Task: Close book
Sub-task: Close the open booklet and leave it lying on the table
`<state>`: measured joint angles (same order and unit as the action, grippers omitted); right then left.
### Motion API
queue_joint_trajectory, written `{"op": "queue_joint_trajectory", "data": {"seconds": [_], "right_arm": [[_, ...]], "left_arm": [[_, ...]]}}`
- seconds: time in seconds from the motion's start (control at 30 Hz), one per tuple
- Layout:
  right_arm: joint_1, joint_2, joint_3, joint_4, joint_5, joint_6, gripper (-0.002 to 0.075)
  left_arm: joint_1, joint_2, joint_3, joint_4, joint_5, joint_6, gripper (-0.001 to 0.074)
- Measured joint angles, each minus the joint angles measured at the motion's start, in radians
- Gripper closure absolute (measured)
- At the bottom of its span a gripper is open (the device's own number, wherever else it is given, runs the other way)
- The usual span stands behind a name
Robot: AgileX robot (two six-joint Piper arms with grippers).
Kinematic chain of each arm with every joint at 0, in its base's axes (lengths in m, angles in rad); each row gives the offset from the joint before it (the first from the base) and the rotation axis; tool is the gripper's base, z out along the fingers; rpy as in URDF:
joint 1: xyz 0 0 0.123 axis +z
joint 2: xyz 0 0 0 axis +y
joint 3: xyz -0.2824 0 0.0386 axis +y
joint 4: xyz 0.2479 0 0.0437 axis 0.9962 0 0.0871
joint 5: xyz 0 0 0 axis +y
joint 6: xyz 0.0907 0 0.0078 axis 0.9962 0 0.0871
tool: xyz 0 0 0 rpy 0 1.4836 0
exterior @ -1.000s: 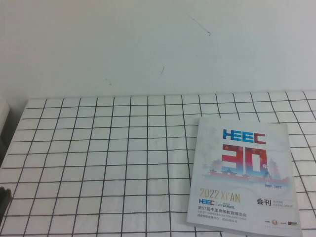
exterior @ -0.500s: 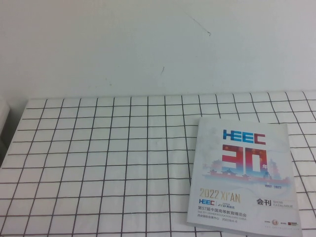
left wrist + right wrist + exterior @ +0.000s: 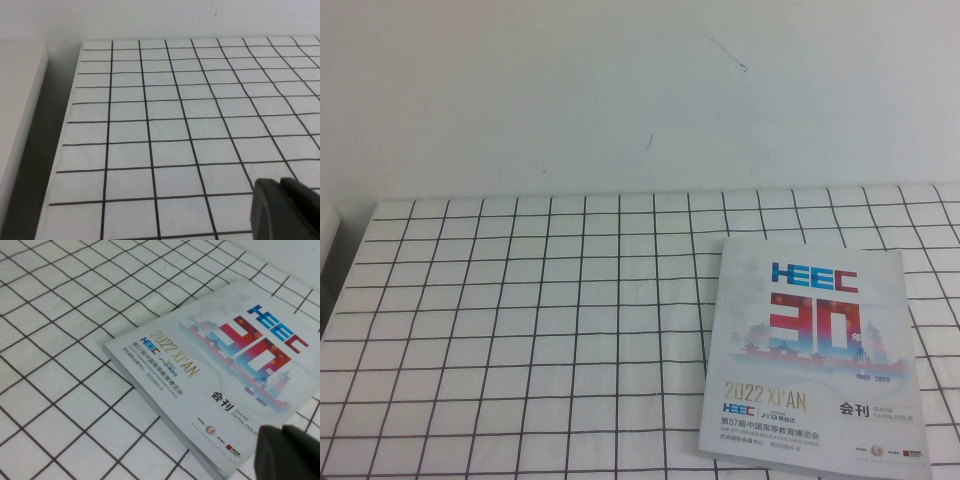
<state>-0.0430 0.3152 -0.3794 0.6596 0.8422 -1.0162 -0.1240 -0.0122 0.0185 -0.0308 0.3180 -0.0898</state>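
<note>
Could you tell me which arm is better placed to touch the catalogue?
Right: the closed HEEC catalogue lies on the robot's right, by the right claw; the left claw hangs over checked cloth far left.

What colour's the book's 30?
30 mainly red; high view. Left gripper over cloth, right gripper by book.

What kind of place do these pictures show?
Probably an indoor robot test bench: a white checked tablecloth, a bare white wall behind it, one closed catalogue. The left gripper hangs over the tablecloth; the right gripper hangs by the catalogue's corner.
</note>
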Motion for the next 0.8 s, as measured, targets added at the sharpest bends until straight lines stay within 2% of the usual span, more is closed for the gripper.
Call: {"op": "queue_joint_trajectory", "data": {"seconds": [0.37, 0.57, 0.8], "right_arm": [[0.0, 0.0, 0.0, 0.0, 0.0, 0.0, 0.0729], [0.0, 0.0, 0.0, 0.0, 0.0, 0.0, 0.0729], [0.0, 0.0, 0.0, 0.0, 0.0, 0.0, 0.0729]], "left_arm": [[0.039, 0.0, -0.001, 0.003, 0.006, -0.028, 0.0738], [-0.001, 0.0, -0.001, 0.003, 0.008, -0.028, 0.0738], [-0.003, 0.0, -0.002, 0.003, 0.008, -0.017, 0.0738]]}}
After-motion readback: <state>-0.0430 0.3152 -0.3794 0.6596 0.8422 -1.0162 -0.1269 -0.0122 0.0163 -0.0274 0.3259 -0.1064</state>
